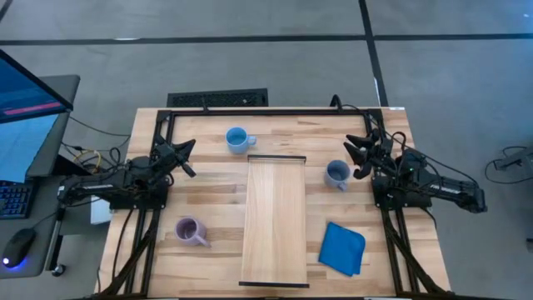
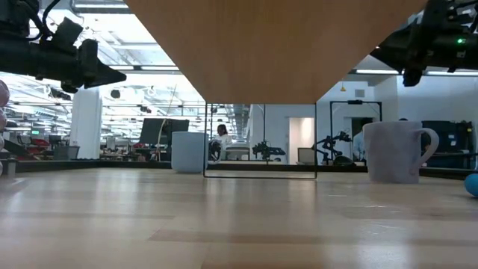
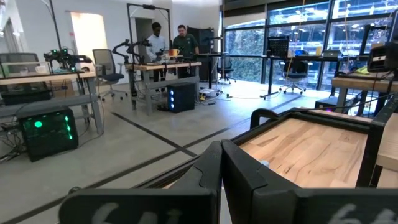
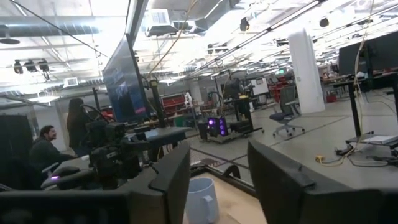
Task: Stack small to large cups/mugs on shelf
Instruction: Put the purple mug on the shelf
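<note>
Mugs were all sitting on the planked table (image 1: 208, 179), none on the shelf (image 1: 274, 218) yet. That long pale board ran down the middle of the table from far to near, with nothing on it. The bright light blue mug (image 1: 238, 139) sat off the shelf's far left corner, the grey-blue mug (image 1: 337, 173) was just right of the shelf toward its far end, and the pale purple mug (image 1: 190, 231) was way over on the near left. A folded blue cloth (image 1: 342, 247) lay flat on the near right, close beside the shelf.

My left gripper (image 1: 185, 157) hovered over the left side of the table, well apart from every mug, holding nothing, and from its wrist camera the fingers (image 3: 208, 177) looked nearly closed, just a thin slit between them. My right gripper (image 1: 360, 156) hung just right of the grey-blue mug, not touching it, fingers (image 4: 171, 177) about half open and empty. Some people stood at benches in the room behind.
</note>
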Action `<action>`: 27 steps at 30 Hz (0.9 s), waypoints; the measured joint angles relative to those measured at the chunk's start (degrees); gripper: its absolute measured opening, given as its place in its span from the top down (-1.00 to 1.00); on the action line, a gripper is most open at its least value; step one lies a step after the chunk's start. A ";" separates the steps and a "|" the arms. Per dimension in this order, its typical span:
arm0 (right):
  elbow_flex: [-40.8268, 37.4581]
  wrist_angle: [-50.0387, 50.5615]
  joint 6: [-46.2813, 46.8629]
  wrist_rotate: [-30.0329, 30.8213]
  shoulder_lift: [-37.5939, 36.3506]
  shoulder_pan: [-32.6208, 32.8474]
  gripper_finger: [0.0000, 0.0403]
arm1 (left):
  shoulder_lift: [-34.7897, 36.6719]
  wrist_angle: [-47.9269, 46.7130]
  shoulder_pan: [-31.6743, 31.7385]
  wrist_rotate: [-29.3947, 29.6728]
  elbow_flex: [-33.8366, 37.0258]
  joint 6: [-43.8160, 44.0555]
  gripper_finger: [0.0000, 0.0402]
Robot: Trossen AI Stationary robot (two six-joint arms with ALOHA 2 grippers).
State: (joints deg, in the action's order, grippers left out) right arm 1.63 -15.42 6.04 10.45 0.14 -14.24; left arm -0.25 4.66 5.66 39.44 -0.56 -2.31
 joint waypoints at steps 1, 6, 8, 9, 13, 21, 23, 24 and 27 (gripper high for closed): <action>0.00 -0.01 -0.01 -0.07 0.00 -0.01 0.04 | 0.00 -0.01 -0.01 0.00 -0.02 0.00 1.00; 0.02 -2.58 3.43 3.85 0.02 -0.68 -0.01 | -0.01 0.00 0.00 0.00 -0.02 0.00 1.00; 0.02 -5.45 4.39 5.24 0.00 -1.12 -0.01 | 0.00 0.00 -0.01 0.02 -0.02 0.00 1.00; 0.02 -6.70 3.83 5.88 0.00 -1.34 -0.01 | -0.02 -0.02 0.00 0.07 0.00 0.00 1.00; 0.65 -11.09 -1.13 6.09 0.00 -1.96 0.03 | 0.00 0.00 0.02 0.42 -0.02 0.00 1.00; 6.36 -10.34 -7.53 6.04 0.00 -2.01 0.06 | 0.00 -0.01 0.00 0.42 0.00 0.00 1.00; 7.55 -10.32 -7.53 6.02 0.06 -2.01 0.06 | -0.01 0.00 -0.01 0.42 -0.02 0.00 1.00; 8.24 -10.16 -7.11 6.01 0.35 -1.92 0.06 | -0.02 -0.02 0.00 0.42 -0.02 0.00 1.00; 11.29 -6.34 -6.13 5.73 2.01 -1.34 0.07 | 0.00 -0.01 0.01 0.42 0.00 0.00 1.00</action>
State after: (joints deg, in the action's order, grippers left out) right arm 12.92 -21.76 -0.09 16.17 2.15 -15.58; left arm -0.25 4.65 5.67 39.86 -0.56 -2.31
